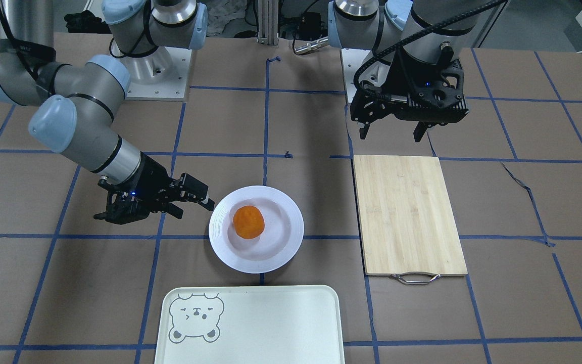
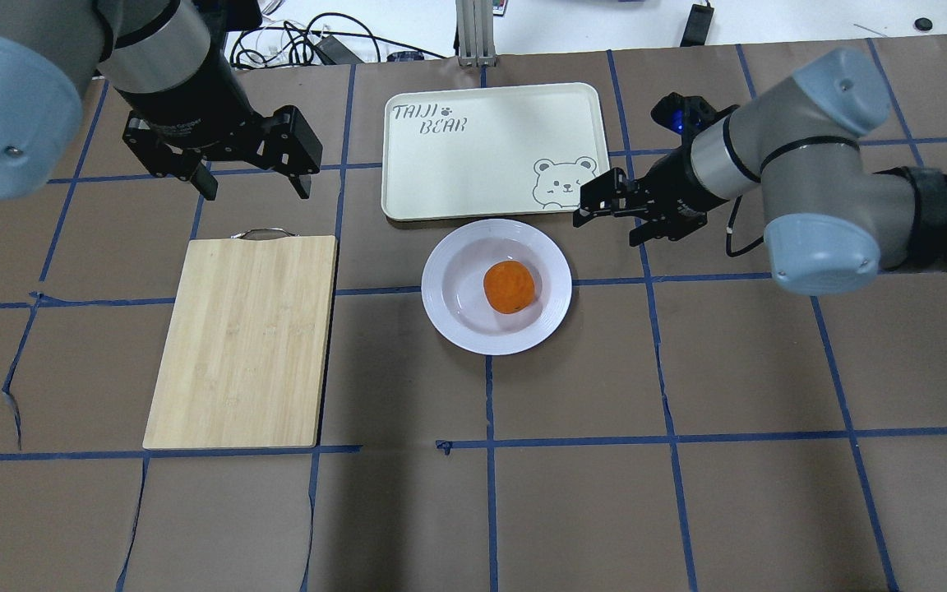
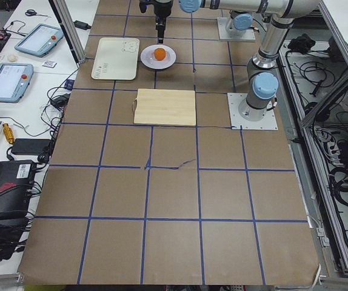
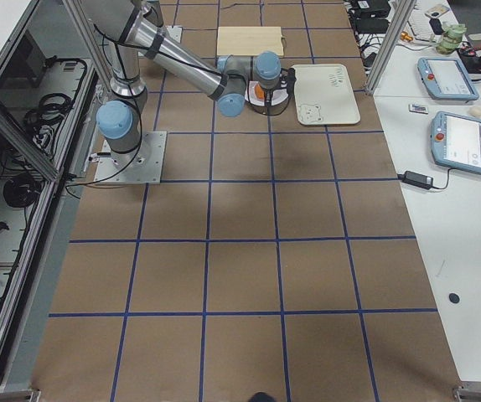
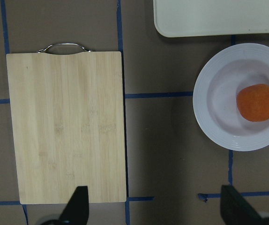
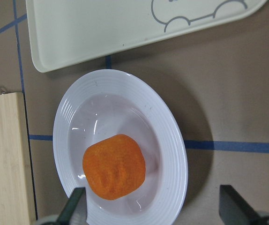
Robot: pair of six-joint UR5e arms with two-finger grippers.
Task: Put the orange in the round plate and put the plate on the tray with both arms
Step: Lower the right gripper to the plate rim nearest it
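- orange [image 2: 509, 287] in round plate [image 2: 441, 309], mid-counter [image 2: 687, 493]
- tray [image 2: 473, 156] just beyond plate, narrow gap between them
- cutting board [image 2: 243, 341] to robot's left of plate, apart from both

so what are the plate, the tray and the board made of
The round plate looks like glazed ceramic, perhaps melamine: white, glossy, bright reflected streaks in its basin. The tray is probably moulded plastic: satin cream, rounded corners, printed bear. The cutting board looks like bamboo or light wood: matt, visible strips and grain; its handle seems bare metal.
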